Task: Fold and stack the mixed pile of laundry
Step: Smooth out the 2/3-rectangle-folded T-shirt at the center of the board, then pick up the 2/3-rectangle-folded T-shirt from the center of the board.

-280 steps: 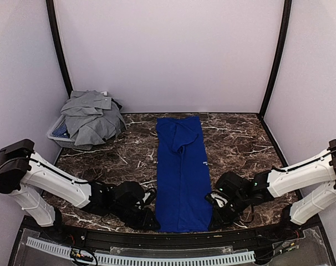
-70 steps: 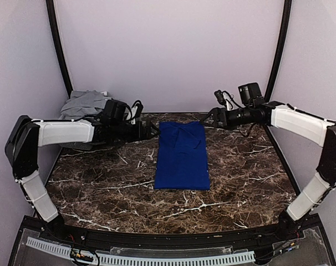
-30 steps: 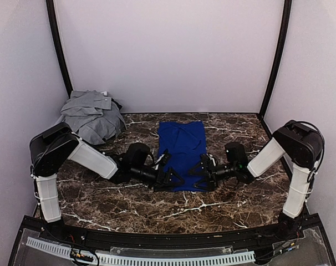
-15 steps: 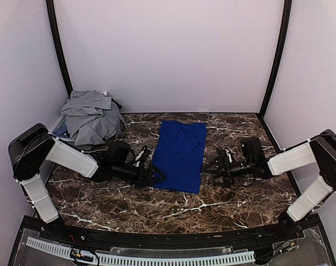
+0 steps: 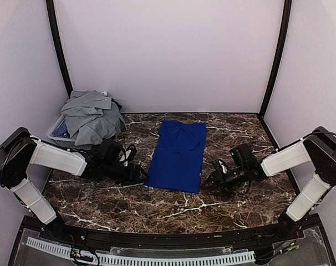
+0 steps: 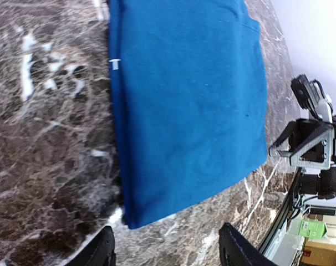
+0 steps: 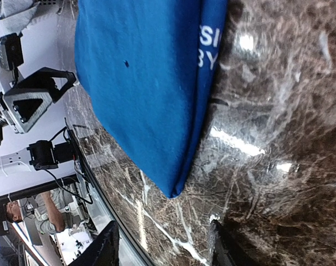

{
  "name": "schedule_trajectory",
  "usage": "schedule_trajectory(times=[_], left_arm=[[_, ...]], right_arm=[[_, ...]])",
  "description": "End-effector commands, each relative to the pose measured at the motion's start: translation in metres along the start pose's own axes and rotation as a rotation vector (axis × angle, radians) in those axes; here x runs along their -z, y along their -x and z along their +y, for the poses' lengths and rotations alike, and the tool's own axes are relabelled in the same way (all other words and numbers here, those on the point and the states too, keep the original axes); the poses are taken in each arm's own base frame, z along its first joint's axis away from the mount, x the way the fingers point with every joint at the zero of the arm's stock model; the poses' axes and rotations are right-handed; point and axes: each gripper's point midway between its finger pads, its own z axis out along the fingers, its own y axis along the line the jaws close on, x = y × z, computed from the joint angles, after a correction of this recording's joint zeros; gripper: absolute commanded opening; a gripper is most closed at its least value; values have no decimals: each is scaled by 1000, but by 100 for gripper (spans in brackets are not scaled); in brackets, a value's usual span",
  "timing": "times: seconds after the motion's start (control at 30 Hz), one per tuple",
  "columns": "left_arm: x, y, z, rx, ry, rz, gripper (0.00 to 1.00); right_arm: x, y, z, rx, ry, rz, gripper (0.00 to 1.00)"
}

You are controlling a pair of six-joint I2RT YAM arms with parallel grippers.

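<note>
**Mia:** Where is the blue T-shirt?

**Tom:** In the middle of the top view, flat on the dark marble worktop. It is folded into a long block and lies a bit slanted. The rest of the laundry pile, mostly grey clothes, is heaped on the mesh basket in the upper left of the frame, well apart from the shirt.

**Mia:** And the arms?

**Tom:** The left gripper is low, just beside the shirt's lower left corner. The right gripper is just beside the lower right corner. On both, the fingers stand apart with nothing between them. In each wrist view a shirt corner lies just in front of the gap.

**Mia:** What could go wrong?

**Tom:** I think a pinch could catch only the top layer. Then the fold would fall open when the corner goes up. The worktop looks smooth, so a push could make the shirt slide away. And if one side goes up first, the shirt could twist and end up crooked.
</note>
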Motion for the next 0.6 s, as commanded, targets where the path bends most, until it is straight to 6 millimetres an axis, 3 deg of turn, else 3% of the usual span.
schedule_trajectory(times=[0.0, 0.27, 0.57], left_arm=[[-2, -6, 27, 6, 115, 27, 59], [-13, -12, 42, -15, 161, 67, 44], [-21, -19, 46, -34, 156, 109, 37]], right_arm=[[-14, -3, -8, -27, -57, -1, 49], [-32, 1, -14, -51, -91, -1, 40], [-47, 3, -26, -71, -114, 7, 29]])
